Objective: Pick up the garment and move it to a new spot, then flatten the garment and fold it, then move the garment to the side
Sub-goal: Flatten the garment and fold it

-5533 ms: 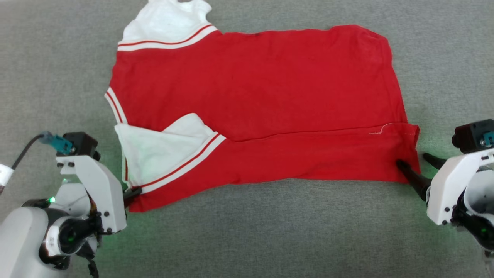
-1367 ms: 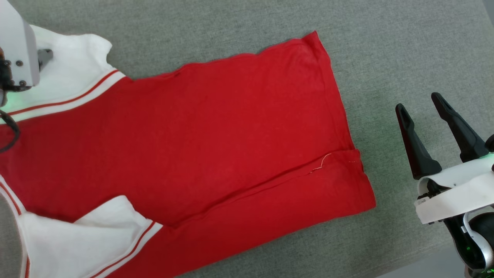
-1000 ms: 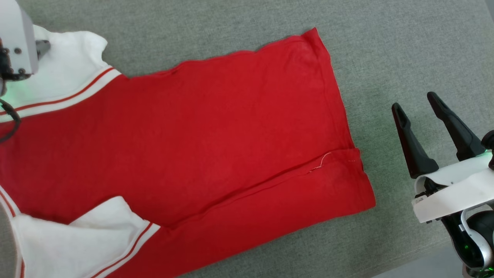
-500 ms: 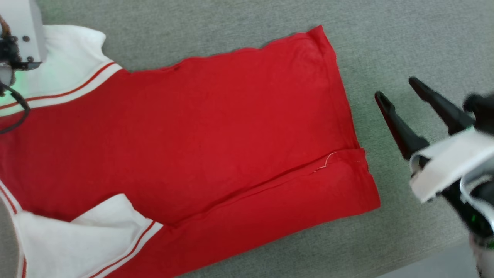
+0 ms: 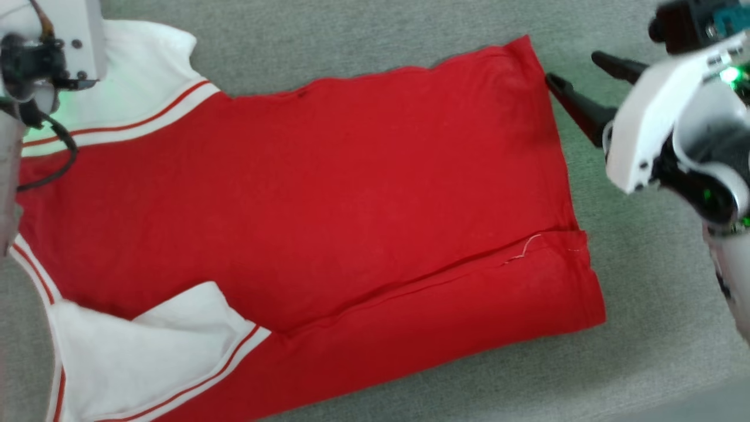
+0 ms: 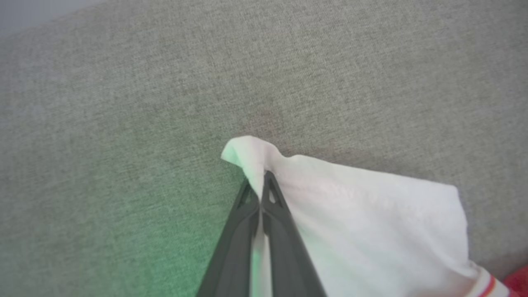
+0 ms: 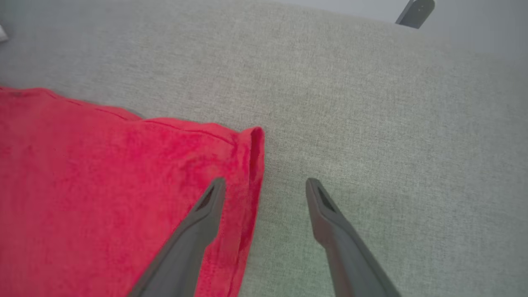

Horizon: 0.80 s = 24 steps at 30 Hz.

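Note:
The garment [image 5: 328, 193] lies spread on the grey surface, plain red side up, its near edge folded over with a white sleeve [image 5: 152, 346] on top. My left gripper [image 6: 264, 177] is shut on the tip of the far white sleeve [image 6: 363, 214], at the upper left of the head view. My right gripper [image 5: 577, 73] is open at the garment's far right corner [image 7: 251, 140]. In the right wrist view its left finger [image 7: 206, 214] hangs over the red hem and the right finger [image 7: 326, 210] over bare grey fabric.
The grey fabric surface [image 5: 644, 264] ends at a pale floor strip [image 5: 703, 404] at the lower right. A dark object [image 7: 414, 12] stands beyond the surface's far edge in the right wrist view.
The camera has shifted. My right gripper has moved up from beside the garment's near right corner to its far right corner, still open. The left gripper stays shut on the far sleeve.

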### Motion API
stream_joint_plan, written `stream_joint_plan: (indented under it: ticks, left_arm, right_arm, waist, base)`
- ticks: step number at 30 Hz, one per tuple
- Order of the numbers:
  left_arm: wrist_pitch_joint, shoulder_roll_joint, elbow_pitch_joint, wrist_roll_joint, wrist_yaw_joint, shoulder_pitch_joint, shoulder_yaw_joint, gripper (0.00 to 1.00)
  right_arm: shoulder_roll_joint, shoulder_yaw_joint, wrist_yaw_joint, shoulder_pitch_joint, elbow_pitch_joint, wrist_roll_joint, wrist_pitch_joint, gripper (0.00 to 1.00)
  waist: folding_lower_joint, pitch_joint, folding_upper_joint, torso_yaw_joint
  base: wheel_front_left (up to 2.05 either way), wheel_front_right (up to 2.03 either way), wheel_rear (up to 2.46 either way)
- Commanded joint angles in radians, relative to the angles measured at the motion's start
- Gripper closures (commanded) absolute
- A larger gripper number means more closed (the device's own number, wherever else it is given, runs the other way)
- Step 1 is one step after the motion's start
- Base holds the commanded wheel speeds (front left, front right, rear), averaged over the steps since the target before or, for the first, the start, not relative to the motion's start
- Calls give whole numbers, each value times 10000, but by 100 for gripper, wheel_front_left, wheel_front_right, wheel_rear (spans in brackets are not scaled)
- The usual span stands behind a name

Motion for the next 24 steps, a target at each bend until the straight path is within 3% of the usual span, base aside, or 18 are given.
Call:
stream_joint_plan:
  ticks: [1,14,15,16,17,24]
  left_arm:
    - [-6,-83,224,4,-85,205,-125,100]
    - [-313,-361,665,-53,-272,-126,-270,100]
    - [-350,-381,716,-61,-288,-129,-280,100]
    - [-376,-396,761,-72,-291,-132,-291,100]
    - [-386,-416,805,-88,-288,-135,-296,100]
    - [-735,-568,1008,-194,-336,-304,-238,100]
  right_arm:
    - [51,120,-8,-316,383,168,44,0]
    - [487,1575,-8,-2612,4311,1218,982,0]
    - [511,1693,-8,-2662,4499,1346,1175,41]
    - [519,1807,-6,-2736,4659,1463,1321,61]
    - [522,1881,-6,-2790,4809,1533,1437,100]
    - [353,2107,-11,-3301,5482,1805,1257,100]
  waist:
    - [0,38,0,77]
    - [0,176,0,400]
    - [0,173,0,423]
    - [0,170,0,439]
    - [0,166,0,453]
    - [0,1,0,661]
  base:
    - [0,0,0]
    - [0,0,0]
    - [0,0,0]
    - [0,0,0]
    - [0,0,0]
    - [0,0,0]
